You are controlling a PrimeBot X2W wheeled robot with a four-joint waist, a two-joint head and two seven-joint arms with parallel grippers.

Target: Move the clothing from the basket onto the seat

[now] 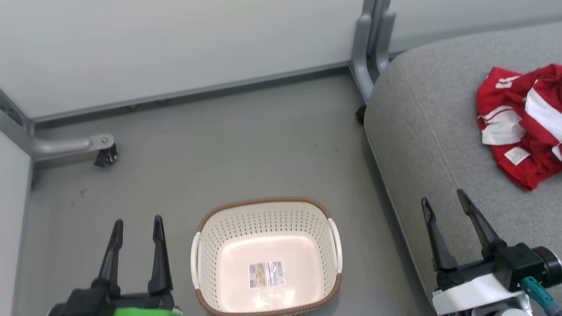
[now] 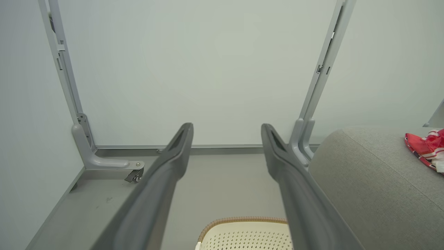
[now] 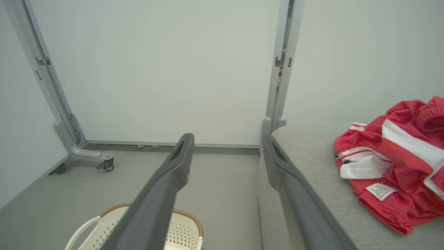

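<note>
Both end effectors stand with their fingers spread apart. The left end effector (image 1: 138, 220) hangs over the grey floor (image 1: 228, 145) just left of the basket (image 1: 263, 201), its two dark fingers pointing up the head view towards the pale wall panels (image 1: 175, 44). The right end effector (image 1: 442, 196) is over the near rounded edge of the seat (image 1: 421, 131), its fingers tilted slightly left, with the white and black wrist housing behind them.

The basket sits on the floor between the two end effectors, close to the seat's side but apart from it. Its perforated cream walls and brown rim surround a pale bottom on which a sticker (image 1: 266, 274) lies.

The clothing (image 1: 522, 123) lies in a crumpled red heap with white stripes on the seat, well apart from the basket, beyond and to the right of the right end effector. A white label shows on its near fold, and the head view's right edge cuts the heap off.

A grey partition post (image 1: 373, 39) rises at the seat's far corner. Another partition foot with a castor (image 1: 105, 156) rests on the floor at the far left.
</note>
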